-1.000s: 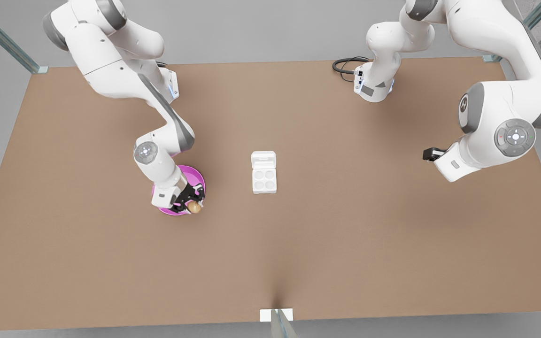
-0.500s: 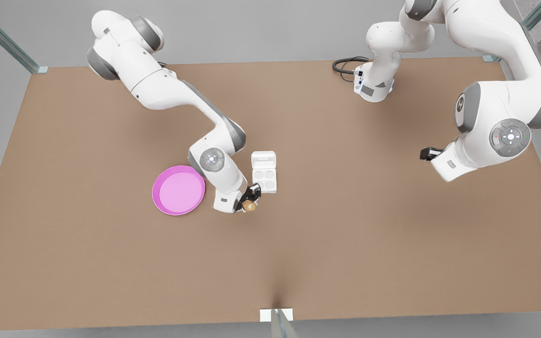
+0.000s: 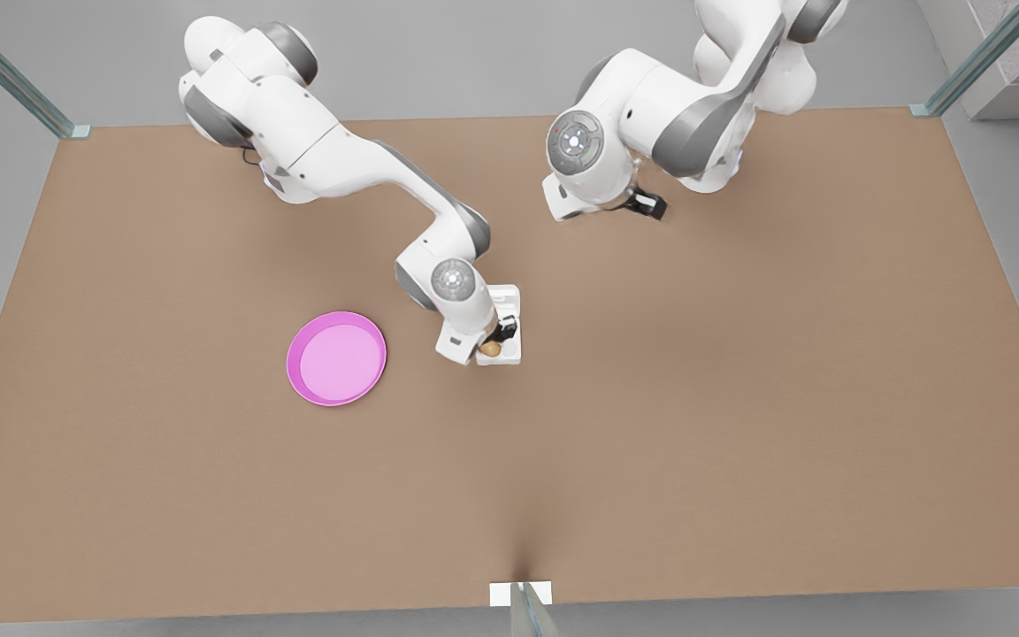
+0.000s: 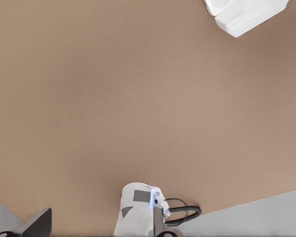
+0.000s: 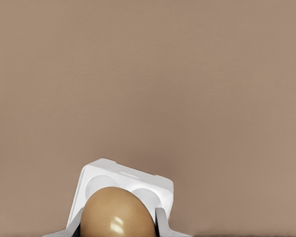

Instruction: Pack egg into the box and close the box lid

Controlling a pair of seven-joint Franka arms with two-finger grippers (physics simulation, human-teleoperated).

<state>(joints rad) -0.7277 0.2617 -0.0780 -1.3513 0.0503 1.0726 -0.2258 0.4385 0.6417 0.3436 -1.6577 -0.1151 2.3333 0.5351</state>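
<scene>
I'm holding the egg [image 3: 490, 349] over the box [image 3: 509, 352].
Left to right in the front view: pink plate [image 3: 336, 358] lying on the tabletop [image 3: 739, 398]; right gripper [image 3: 496, 341] clamping the egg above a near cup, box lid [image 3: 509, 296] open; left gripper [image 3: 648, 205] waiting behind, fingers unclear.

The box [image 3: 501, 341] sits mid-counter [image 3: 739, 398], its box lid [image 3: 509, 296] flipped open on the far side. The right claw [image 3: 494, 343] hangs over the box's near cups, on the front view's left, with the egg [image 3: 490, 349] in it. The plate [image 3: 336, 357] lies well off to the front view's left. The left claw [image 3: 649, 203] is way back.
</scene>
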